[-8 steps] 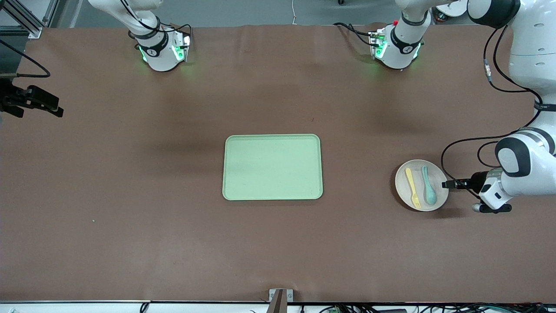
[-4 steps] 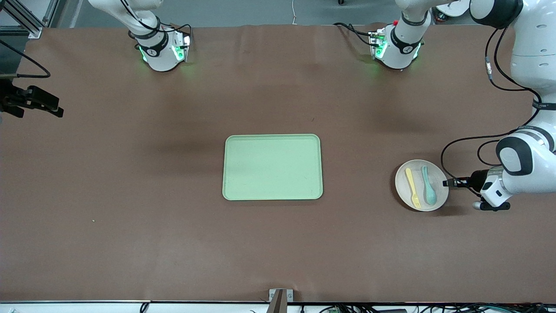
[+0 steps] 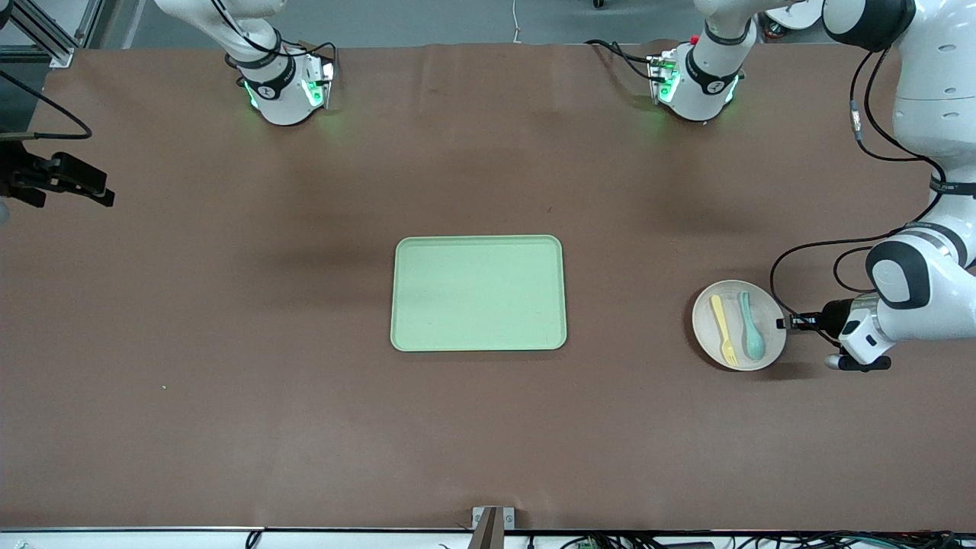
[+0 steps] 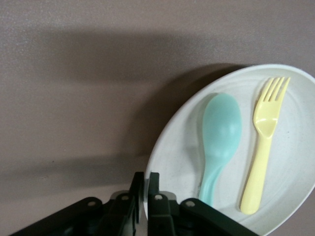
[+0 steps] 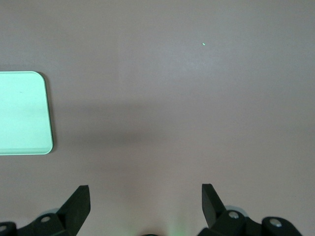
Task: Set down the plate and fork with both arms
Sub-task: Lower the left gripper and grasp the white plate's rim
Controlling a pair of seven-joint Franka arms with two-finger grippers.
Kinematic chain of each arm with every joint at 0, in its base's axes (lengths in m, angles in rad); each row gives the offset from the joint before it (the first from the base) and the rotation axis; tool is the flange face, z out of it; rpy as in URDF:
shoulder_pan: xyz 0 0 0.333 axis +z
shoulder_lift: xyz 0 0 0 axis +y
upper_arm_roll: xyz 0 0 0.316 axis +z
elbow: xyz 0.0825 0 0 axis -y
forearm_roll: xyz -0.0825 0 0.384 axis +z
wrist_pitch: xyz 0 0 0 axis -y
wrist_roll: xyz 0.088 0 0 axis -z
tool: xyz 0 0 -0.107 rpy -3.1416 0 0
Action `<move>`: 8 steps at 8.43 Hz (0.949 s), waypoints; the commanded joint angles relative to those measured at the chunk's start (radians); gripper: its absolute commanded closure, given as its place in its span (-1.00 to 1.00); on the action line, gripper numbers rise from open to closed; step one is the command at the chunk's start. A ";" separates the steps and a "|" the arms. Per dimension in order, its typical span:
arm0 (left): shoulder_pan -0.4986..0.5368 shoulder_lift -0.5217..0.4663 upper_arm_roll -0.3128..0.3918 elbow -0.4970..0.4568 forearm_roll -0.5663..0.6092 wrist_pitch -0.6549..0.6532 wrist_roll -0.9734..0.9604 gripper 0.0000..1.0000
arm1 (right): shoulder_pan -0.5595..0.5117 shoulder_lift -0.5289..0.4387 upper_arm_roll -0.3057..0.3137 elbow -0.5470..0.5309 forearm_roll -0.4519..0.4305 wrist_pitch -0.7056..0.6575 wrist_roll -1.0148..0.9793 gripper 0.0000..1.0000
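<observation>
My left gripper (image 4: 144, 196) was pinched on the rim of the plate (image 4: 236, 147), its two fingers squeezed close together with the raised edge between them, at the plate's edge toward the left arm's end of the table. In the front view the same gripper (image 3: 785, 322) sat right at that rim. Whether the plate had left the table I could not tell; one side looked slightly tilted in the left wrist view, with a dark shadow under it.

The fork (image 3: 723, 328) lay in the plate with its tines pointing toward the front camera, and just beside it, toward the left arm's end, lay a teal spoon (image 3: 752, 325). Neither touched the gripper.

My right gripper (image 5: 145, 196) hung spread wide over bare table at the right arm's end, waiting, holding nothing; a corner of the green tray (image 5: 24, 113) showed in its wrist view.

The tray (image 3: 478, 293) sat in the middle of the table, well apart from the plate, with nothing on it. So I judged the task barely begun: the grasp on the plate was made, but carrying it over, and placing the fork with the right arm, were all not yet done.
</observation>
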 commanded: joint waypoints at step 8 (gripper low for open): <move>-0.014 -0.105 -0.194 0.035 0.030 -0.079 -0.037 1.00 | 0.004 -0.012 0.001 -0.019 0.003 0.021 0.003 -0.99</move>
